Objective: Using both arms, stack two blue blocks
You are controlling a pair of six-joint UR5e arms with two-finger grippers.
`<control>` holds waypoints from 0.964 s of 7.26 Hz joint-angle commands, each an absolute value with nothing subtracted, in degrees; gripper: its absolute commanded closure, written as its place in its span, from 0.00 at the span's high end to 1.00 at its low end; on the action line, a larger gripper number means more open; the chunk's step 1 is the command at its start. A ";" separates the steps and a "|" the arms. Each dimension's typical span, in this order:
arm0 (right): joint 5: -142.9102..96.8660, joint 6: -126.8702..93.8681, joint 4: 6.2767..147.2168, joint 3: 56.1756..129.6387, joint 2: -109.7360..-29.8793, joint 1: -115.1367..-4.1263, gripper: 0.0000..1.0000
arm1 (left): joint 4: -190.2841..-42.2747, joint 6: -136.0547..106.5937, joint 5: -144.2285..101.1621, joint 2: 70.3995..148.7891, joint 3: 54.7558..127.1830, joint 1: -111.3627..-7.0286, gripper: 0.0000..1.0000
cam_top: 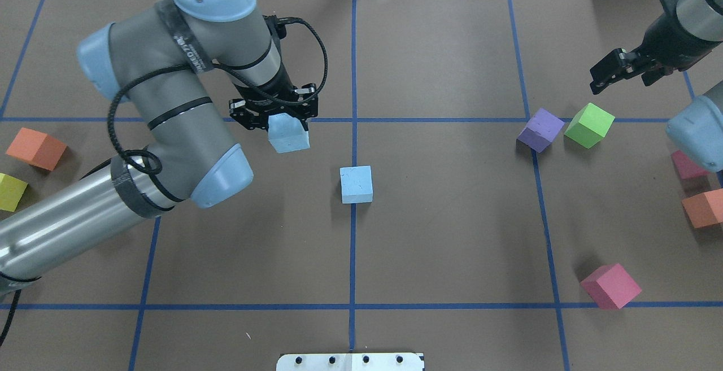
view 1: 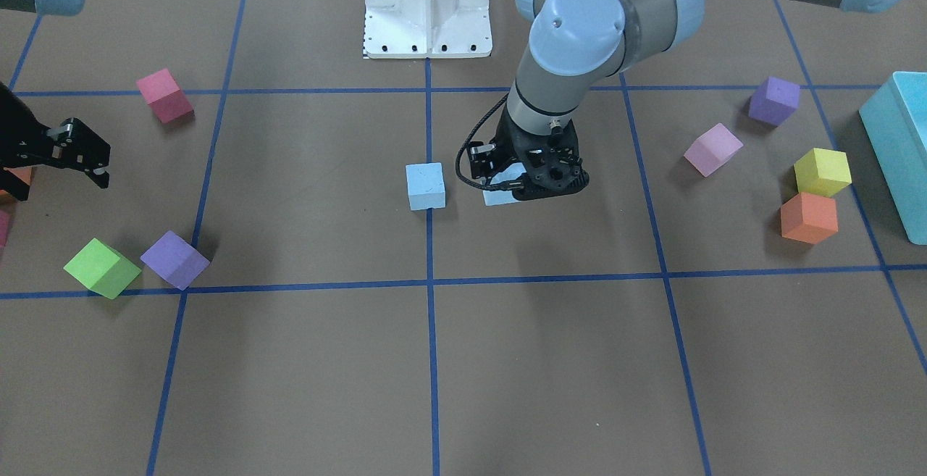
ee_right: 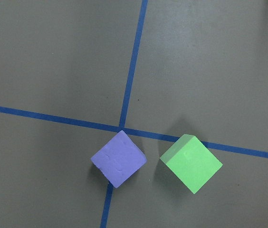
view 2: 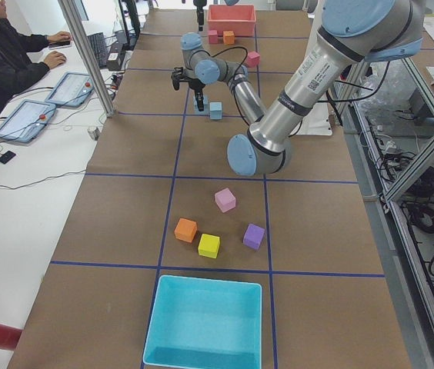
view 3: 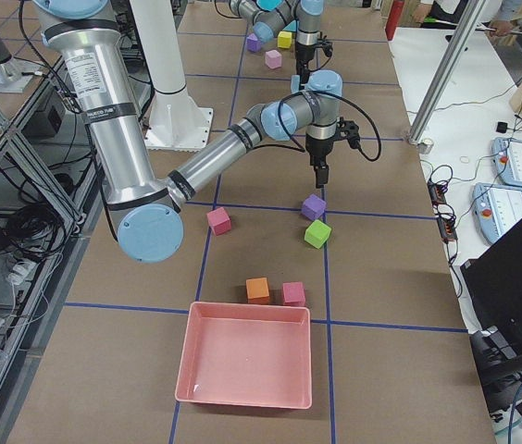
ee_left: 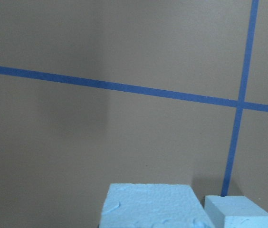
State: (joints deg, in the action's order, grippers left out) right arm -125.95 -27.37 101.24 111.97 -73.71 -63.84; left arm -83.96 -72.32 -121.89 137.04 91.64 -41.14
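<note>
The left claw (cam_top: 279, 119) is closed on 1 blue block (cam_top: 290, 138), gripping it by 2 opposite sides, just left of the worktop's (cam_top: 452, 235) centre tape line; whether it clears the surface I cannot tell. The second blue block (cam_top: 356, 184) sits flat on that centre line, near the first but not touching it. The right claw (cam_top: 601, 77) hangs well apart, jaws spread and empty, above a purple cube (cam_top: 540, 129) and a green cube (cam_top: 589, 125).
</note>
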 commanded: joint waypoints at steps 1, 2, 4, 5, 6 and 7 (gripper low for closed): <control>-125.95 -27.33 101.34 111.89 -73.74 -63.90 1.00 | -84.02 -75.58 -119.36 140.97 87.72 -38.51 0.63; -125.95 -27.33 101.34 111.97 -73.74 -63.90 1.00 | -84.02 -75.67 -118.57 142.28 86.06 -37.89 0.64; -125.95 -27.33 101.34 111.89 -73.83 -63.90 1.00 | -84.11 -75.67 -117.51 143.79 84.64 -35.25 0.64; -125.95 -27.33 101.34 111.88 -73.83 -63.98 1.00 | -84.37 -75.59 -117.51 143.88 84.55 -34.46 0.64; -125.95 -27.33 101.34 111.88 -73.83 -63.98 1.00 | -84.55 -75.41 -117.51 144.31 84.03 -34.02 0.64; -125.95 -27.33 101.34 111.88 -73.83 -64.07 1.00 | -84.72 -75.24 -117.51 145.27 82.72 -34.01 0.64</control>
